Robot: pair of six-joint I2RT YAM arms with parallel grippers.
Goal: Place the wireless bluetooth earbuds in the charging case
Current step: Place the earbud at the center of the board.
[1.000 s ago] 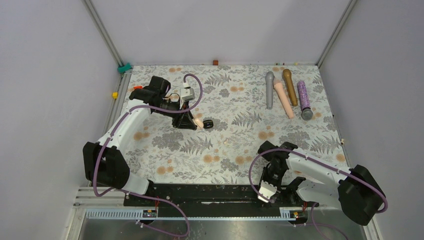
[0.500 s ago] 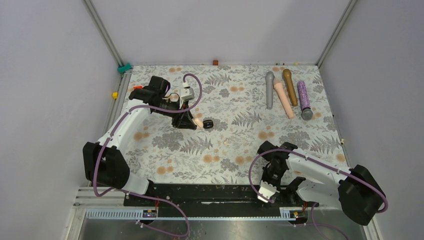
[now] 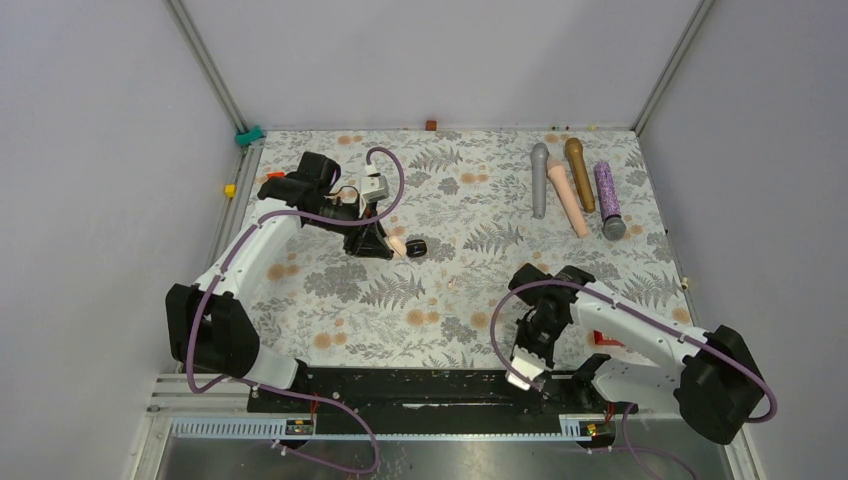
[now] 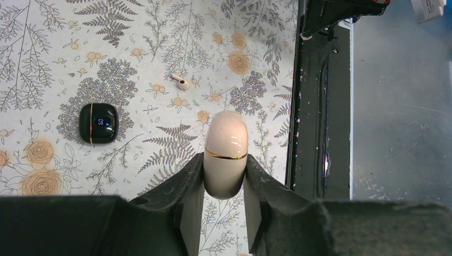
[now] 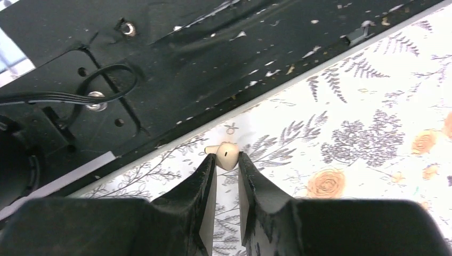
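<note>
My left gripper [image 4: 225,160] is shut on the charging case [image 4: 226,152], a cream, rounded case with a thin gold ring; the case [image 3: 397,246] is at the mat's left middle. A cream earbud [image 4: 181,82] lies loose on the floral mat, seen small in the top view [image 3: 452,284]. My right gripper [image 5: 227,160] is shut on another cream earbud [image 5: 226,153], pinched at the fingertips beside the mat's near edge. From above, the right wrist hides those fingertips.
A small black case with a lit display [image 4: 97,123] lies just beside the held case [image 3: 416,247]. Several long cylinders [image 3: 575,190] lie at the back right. The black base plate [image 5: 160,64] runs along the near edge, close to the right gripper.
The right gripper's fingers have closed on the earbud, and its wrist has shifted slightly up and away from the base plate. The left arm and the case have not moved.
</note>
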